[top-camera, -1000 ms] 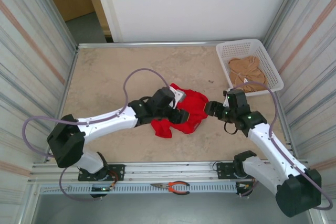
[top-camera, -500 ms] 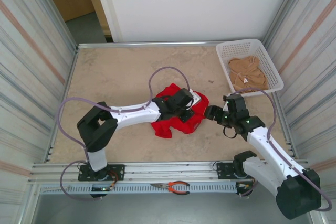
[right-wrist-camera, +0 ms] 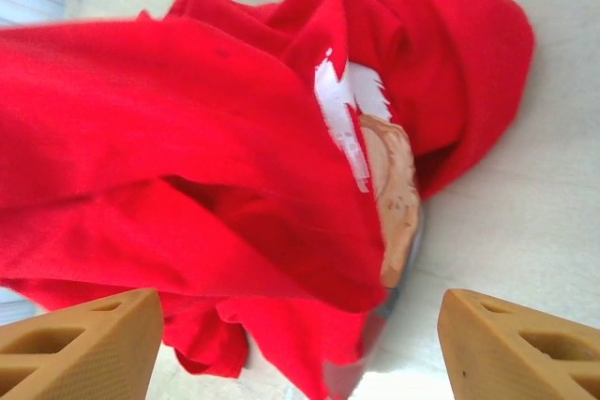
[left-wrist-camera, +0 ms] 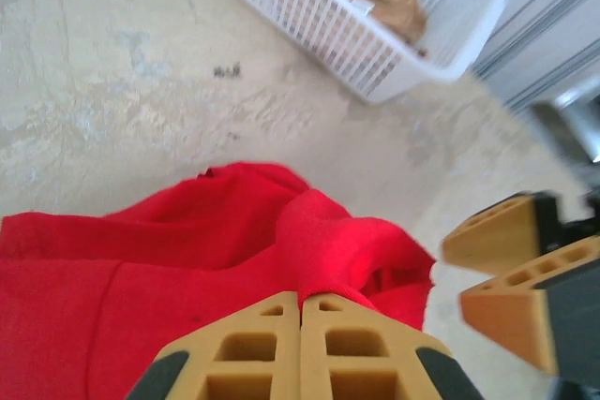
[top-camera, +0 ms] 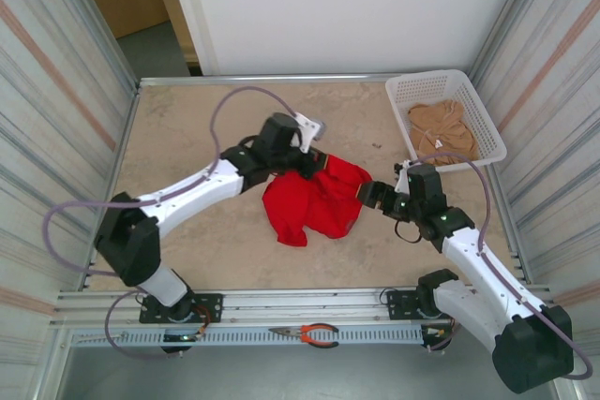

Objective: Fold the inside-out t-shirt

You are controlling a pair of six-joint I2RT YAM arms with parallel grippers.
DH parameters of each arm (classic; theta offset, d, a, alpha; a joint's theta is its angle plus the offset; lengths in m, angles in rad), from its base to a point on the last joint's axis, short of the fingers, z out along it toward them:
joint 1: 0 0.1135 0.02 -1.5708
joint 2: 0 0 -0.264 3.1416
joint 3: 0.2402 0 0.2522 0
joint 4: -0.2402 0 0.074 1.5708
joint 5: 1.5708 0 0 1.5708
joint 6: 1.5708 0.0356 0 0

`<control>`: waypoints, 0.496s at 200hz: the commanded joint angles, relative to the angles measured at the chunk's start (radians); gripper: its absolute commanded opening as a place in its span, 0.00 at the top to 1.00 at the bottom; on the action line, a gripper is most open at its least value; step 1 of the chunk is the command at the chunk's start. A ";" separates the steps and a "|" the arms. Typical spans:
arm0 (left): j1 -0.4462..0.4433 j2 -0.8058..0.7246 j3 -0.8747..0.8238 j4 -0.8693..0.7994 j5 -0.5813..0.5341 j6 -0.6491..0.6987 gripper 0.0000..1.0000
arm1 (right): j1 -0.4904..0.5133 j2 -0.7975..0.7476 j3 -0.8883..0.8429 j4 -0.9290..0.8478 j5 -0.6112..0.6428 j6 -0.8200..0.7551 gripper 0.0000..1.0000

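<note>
The inside-out t-shirt [top-camera: 314, 201] lies bunched and bright red in the middle of the table, with a white print [right-wrist-camera: 342, 110] showing in its folds. My left gripper [top-camera: 314, 166] is at the shirt's far edge, shut on a pinch of red cloth [left-wrist-camera: 319, 259] that rises from between its fingertips [left-wrist-camera: 300, 299]. My right gripper [top-camera: 364, 192] is at the shirt's right edge. It is open, its fingers [right-wrist-camera: 84, 339] set wide apart, with the shirt [right-wrist-camera: 187, 138] just ahead of them and nothing gripped.
A white basket [top-camera: 469, 91] holding a tan garment [top-camera: 441, 126] stands at the back right corner, and appears in the left wrist view as a basket [left-wrist-camera: 375, 44]. Red-handled pliers [top-camera: 317, 333] lie on the front rail. Striped walls close in both sides.
My left gripper has shut on the shirt and risen toward the back of the table, pulling the cloth up and out. The right gripper stays open by the shirt's right edge.
</note>
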 commanded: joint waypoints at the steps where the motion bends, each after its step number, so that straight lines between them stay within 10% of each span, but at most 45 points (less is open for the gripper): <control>1: 0.025 -0.042 -0.040 0.048 0.185 -0.114 1.00 | 0.015 0.003 0.012 0.075 -0.053 0.002 0.23; 99: 0.043 -0.105 -0.090 0.075 0.261 -0.140 1.00 | 0.072 0.220 0.084 0.190 -0.015 -0.104 0.22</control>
